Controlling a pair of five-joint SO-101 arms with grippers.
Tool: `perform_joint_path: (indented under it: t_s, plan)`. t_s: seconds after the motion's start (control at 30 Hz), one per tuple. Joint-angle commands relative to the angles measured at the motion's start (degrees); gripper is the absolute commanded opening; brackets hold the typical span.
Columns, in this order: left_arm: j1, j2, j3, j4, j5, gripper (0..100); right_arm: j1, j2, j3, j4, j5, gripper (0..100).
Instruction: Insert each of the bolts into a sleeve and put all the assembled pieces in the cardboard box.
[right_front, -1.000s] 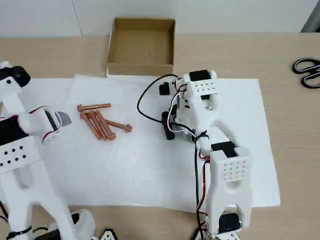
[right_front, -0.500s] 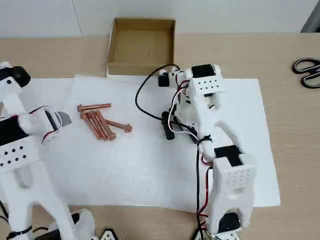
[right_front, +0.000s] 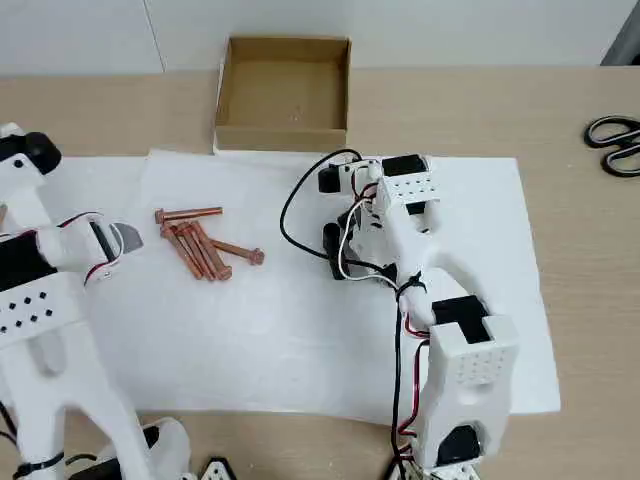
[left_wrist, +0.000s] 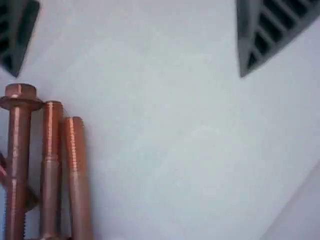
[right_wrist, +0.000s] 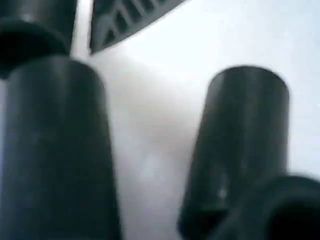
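Note:
Several copper bolts (right_front: 204, 246) lie in a loose bundle on the white sheet (right_front: 250, 330); three of them appear close up as bolts (left_wrist: 45, 165). My left gripper (right_front: 115, 240) hovers just left of the bundle, open (left_wrist: 142, 30), with nothing between its fingertips (left_wrist: 265, 35). Black sleeves (right_front: 335, 250) lie near the sheet's middle, and two of these sleeves (right_wrist: 55, 150) loom right in front of the right wrist camera. My right gripper (right_front: 350, 235) is down beside them, hidden under its arm. The cardboard box (right_front: 285, 130) stands at the back, with nothing inside.
Scissors (right_front: 615, 140) lie on the wooden table at the far right. A black cable (right_front: 290, 205) loops from the right arm over the sheet between bolts and sleeves. The sheet's front half is bare.
The right arm's wrist swung slightly toward the box, then came back and lower over the sleeves. The left arm, the bolts and the box have not moved.

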Motion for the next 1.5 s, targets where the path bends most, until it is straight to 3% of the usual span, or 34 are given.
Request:
perform_joint_path:
  t_s: [0.0,0.23,0.53,0.73,0.97,1.23,1.47]
  plan:
    - [0.09,0.00,-0.31,-1.05,-0.26,27,0.22,-2.07,0.09,-1.63,-0.53,14.7]
    - [0.09,0.00,-0.31,-1.05,-0.26,27,0.22,-1.71,2.81,-4.70,-0.53,0.8]
    - [0.26,-0.09,-0.31,-1.05,-0.26,27,0.31,-3.38,4.75,-4.53,-0.44,0.9]
    - [0.79,0.09,-0.48,-1.05,-4.40,27,0.31,-17.01,1.85,4.09,0.09,0.7]
    - [8.44,0.79,-1.27,-1.58,-6.59,27,0.40,-24.04,0.97,6.20,0.09,0.6]
    - [10.29,24.00,-13.93,0.44,-5.71,27,1.89,-24.04,1.05,6.99,-0.26,0.6]
    - [10.37,41.49,-29.93,1.85,3.78,26,1.89,-24.04,1.05,8.13,-0.35,0.6]
